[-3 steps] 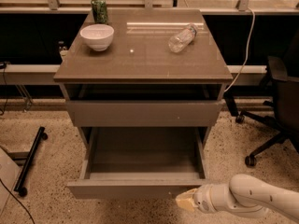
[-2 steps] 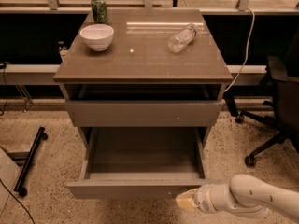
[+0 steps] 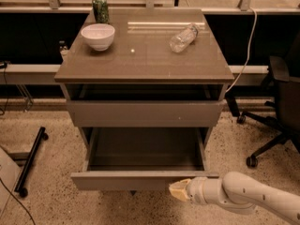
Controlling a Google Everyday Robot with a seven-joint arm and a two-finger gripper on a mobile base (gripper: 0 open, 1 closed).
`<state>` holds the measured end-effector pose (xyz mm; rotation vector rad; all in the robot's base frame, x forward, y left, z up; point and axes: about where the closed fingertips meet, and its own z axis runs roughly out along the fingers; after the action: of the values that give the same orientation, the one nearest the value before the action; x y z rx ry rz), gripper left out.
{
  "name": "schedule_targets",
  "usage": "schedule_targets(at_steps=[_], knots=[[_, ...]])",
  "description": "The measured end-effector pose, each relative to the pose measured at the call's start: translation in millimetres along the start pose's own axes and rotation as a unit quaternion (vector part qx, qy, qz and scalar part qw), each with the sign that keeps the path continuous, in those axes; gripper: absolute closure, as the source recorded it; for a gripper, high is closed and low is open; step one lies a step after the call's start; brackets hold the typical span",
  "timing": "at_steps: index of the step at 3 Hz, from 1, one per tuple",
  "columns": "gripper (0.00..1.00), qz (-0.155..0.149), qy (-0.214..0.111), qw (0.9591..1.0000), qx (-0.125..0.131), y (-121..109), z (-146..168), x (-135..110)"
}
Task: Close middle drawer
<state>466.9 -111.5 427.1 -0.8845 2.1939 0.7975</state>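
Note:
The middle drawer (image 3: pixel 140 180) is pulled far out of the grey-brown cabinet. Its slim face panel is toward me and its long shallow tray (image 3: pixel 145 149) looks empty. Above it, the same-coloured drawer with the taller face panel (image 3: pixel 145 114) stands slightly out. My gripper (image 3: pixel 178 190), with a cream-coloured tip on a white arm, comes in from the lower right. It is at the right part of the middle drawer's face panel, at its lower edge, touching or nearly touching it.
On the cabinet top (image 3: pixel 140 64) stand a white bowl (image 3: pixel 98 35) and a green can (image 3: pixel 100 9), and a clear plastic bottle (image 3: pixel 183 37) lies there. A black office chair (image 3: pixel 276 111) is at the right. A black wheeled stand leg (image 3: pixel 30 161) is at the left. The floor is speckled.
My gripper has moved forward toward the cabinet, staying at the middle drawer's face panel. The face panel appears a little further in than before.

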Motion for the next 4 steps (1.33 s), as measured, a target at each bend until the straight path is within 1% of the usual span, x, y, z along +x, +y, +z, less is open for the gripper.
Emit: schedule_targets(at_steps=[1,2,3,4], knots=[[1.00,-0.028,-0.021,0.9993,0.011,-17.0,14.9,-24.2],[0.98,-0.053,-0.042,0.9975,0.021,-38.0,30.3,-49.7],[0.75,-0.053,-0.042,0.9975,0.021,-38.0,30.3,-49.7],[0.52,-0.062,-0.053,0.9962,0.030,-61.9,43.9,-68.6]])
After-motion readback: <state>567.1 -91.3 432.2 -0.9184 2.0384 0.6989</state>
